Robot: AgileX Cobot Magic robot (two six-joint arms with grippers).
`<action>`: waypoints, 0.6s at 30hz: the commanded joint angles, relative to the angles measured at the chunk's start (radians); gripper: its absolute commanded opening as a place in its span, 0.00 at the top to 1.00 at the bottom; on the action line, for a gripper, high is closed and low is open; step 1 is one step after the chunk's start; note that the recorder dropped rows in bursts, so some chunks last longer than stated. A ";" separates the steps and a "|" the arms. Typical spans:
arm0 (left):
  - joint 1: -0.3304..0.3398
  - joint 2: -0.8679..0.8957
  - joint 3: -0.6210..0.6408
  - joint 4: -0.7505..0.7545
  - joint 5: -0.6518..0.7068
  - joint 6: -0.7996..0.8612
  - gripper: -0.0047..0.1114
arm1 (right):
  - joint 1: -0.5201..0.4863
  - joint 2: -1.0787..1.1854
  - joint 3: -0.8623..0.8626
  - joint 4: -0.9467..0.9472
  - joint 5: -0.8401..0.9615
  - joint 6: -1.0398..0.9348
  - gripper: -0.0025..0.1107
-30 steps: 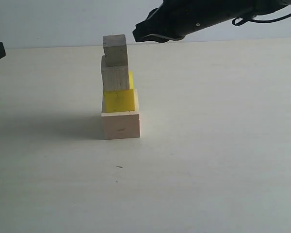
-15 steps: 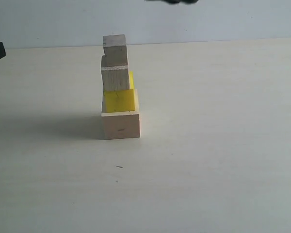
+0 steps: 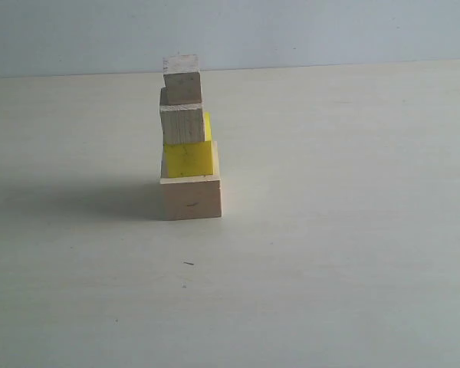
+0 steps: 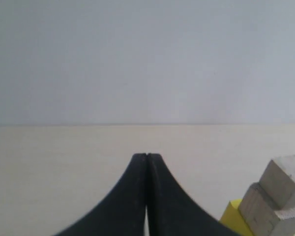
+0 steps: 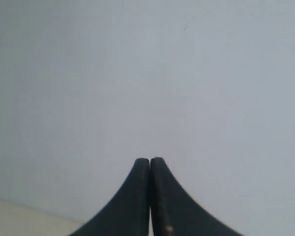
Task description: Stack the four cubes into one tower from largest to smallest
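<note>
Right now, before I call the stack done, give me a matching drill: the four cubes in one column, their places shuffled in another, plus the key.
Things:
1. large wood cube
2. yellow cube
3. medium wood cube
4. small wood cube

Places:
A. topmost, nothing on it
B. resting on the table
C. directly on the yellow cube
D. directly on the large wood cube

Pairs: 1-B, 2-D, 3-C, 4-A
</note>
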 commanded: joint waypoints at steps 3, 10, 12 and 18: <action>0.000 -0.236 0.004 -0.003 0.152 0.030 0.96 | -0.005 -0.265 0.006 -0.008 -0.050 -0.091 0.98; 0.000 -0.517 -0.064 -0.003 0.281 0.105 0.96 | -0.005 -0.573 0.006 -0.005 -0.147 -0.452 0.98; 0.000 -0.524 -0.073 -0.003 0.311 0.150 0.96 | -0.005 -0.648 0.006 0.036 -0.302 -0.561 0.98; 0.000 -0.522 -0.073 -0.003 0.421 0.258 0.96 | -0.005 -0.797 0.001 0.299 -0.484 -0.879 0.98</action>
